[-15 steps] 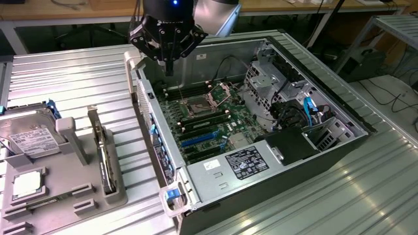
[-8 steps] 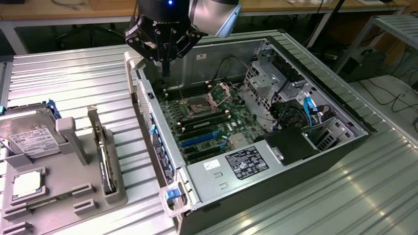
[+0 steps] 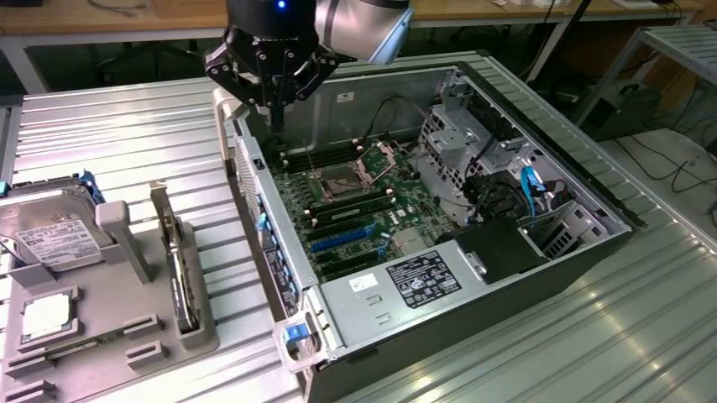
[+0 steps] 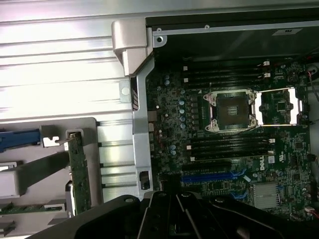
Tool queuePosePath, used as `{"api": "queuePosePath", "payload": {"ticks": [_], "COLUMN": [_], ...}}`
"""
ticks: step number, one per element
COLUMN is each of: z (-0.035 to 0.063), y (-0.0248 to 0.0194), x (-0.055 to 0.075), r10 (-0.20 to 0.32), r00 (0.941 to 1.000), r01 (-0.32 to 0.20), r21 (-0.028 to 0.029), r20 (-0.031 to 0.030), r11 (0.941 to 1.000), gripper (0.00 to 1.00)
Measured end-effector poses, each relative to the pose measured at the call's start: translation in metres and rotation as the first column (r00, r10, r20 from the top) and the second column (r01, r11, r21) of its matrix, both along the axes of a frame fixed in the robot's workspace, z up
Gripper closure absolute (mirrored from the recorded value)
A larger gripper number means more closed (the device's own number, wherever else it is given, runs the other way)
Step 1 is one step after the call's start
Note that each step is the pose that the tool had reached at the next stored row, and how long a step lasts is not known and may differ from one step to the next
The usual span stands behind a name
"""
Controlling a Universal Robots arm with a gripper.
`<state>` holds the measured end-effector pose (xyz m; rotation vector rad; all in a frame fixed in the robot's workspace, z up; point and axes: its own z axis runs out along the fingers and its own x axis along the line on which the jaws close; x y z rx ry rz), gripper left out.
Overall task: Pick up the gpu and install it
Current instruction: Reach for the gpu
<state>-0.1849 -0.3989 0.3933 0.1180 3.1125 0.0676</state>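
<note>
Gray holder tray (image 3: 112,336) at the exterior view's left carries a hard drive (image 3: 45,239) and the gpu (image 3: 180,277), standing on edge, long axis running away from the camera. Further right, the gripper (image 3: 274,126), fingers pressed together and empty, hangs above the open computer case (image 3: 252,193).

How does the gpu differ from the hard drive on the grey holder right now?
The gpu stands on edge in a slot; the hard drive rests with its broad labelled face showing. The gpu is a thin green board; the hard drive is a thicker silver block. Both sit on the grey holder, outside the computer case, apart from the end effector.
</note>
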Motion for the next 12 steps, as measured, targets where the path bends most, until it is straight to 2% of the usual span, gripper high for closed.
{"api": "queuePosePath", "payload": {"ticks": [12], "z": [0.0], "y": [0.0], "x": [-0.013], "r10": [0.0], "r00": [1.0], "r01": [0.0], "r21": [0.0], "r20": [0.0], "r11": [1.0], "gripper": [0.89]}}
